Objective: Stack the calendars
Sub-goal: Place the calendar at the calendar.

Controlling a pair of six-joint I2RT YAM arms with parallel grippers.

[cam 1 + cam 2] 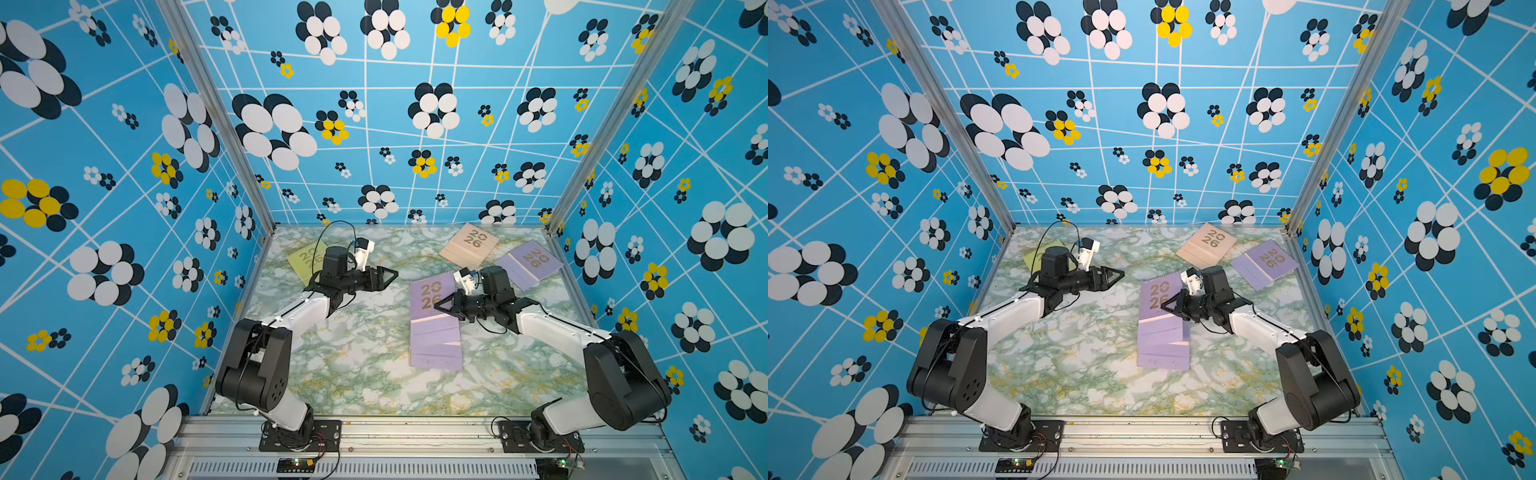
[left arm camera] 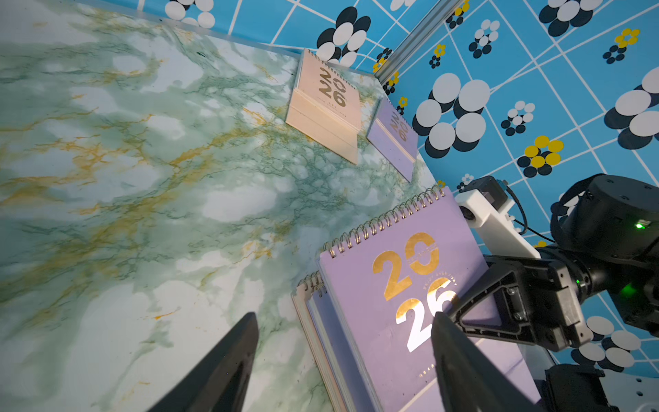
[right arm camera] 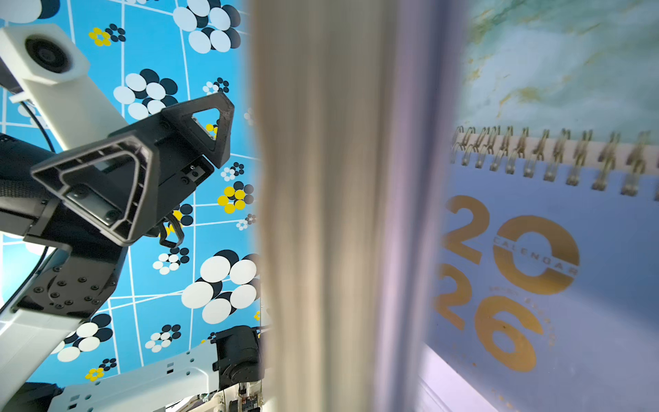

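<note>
Blurred cream page edges with a lilac border, a calendar edge point(image 3: 321, 214) too close to the right wrist camera to say which calendar it belongs to, run straight through that view. Beside it lies the top lilac calendar point(image 2: 356, 285) of the stack point(image 1: 436, 355), cover up, spiral at its far end, long axis running near to far on the right half of the surface point(image 1: 353, 365). Layers under it sit staggered toward the near side, not squared up. Across that top cover, at the gold "26", the right tool point(image 1: 439, 309) lies nearly closed, apparently pinching a calendar edge. To the left of the stack, the left tool point(image 1: 391, 275) hangs spread and empty over bare surface, pointing toward it. Three more lie loose: the yellow-green calendar point(image 1: 297, 262) at the far left, partly hidden behind the left arm point(image 1: 299, 311), and the peach calendar point(image 1: 469, 245) and far lilac calendar point(image 1: 530, 262) side by side at the far right. The next pick likely turns on direction. The yellow-green one lies behind the left tool, opposite to where it points, so that nearer arm would have to swing back. The far-right pair sits beyond the right arm point(image 1: 552, 328), within its side.
</note>
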